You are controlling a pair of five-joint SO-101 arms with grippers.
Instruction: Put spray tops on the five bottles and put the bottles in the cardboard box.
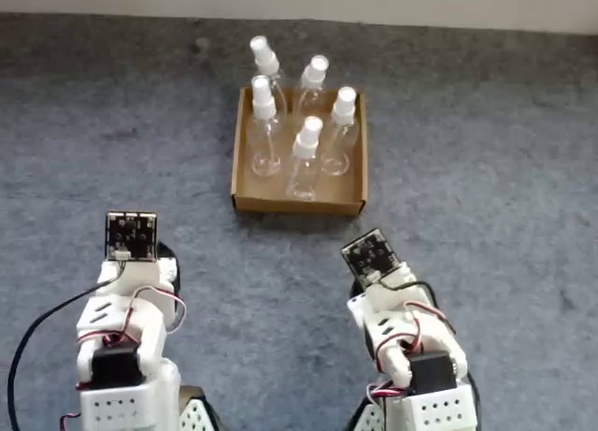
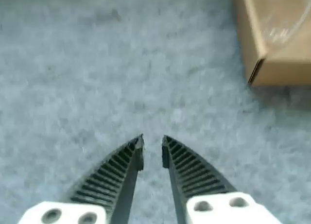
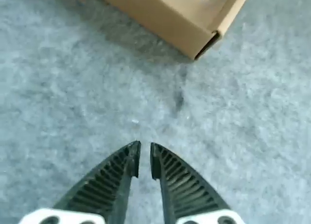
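The cardboard box (image 1: 297, 205) sits on the grey carpet at the middle back. Several clear bottles (image 1: 305, 165) stand upright inside it, each with a white spray top (image 1: 310, 128). The left arm (image 1: 126, 309) stays at the near left and the right arm (image 1: 397, 309) at the near right, both short of the box. My left gripper (image 2: 152, 148) is slightly open over bare carpet with nothing held, and a box corner (image 2: 282, 71) lies ahead of it. My right gripper (image 3: 145, 156) is also slightly open and empty, with the box's front wall (image 3: 160, 20) ahead.
Grey carpet (image 1: 486, 150) covers the whole table around the box. A pale strip (image 1: 374, 1) runs along the far edge. Open carpet lies between the two arms and the box front.
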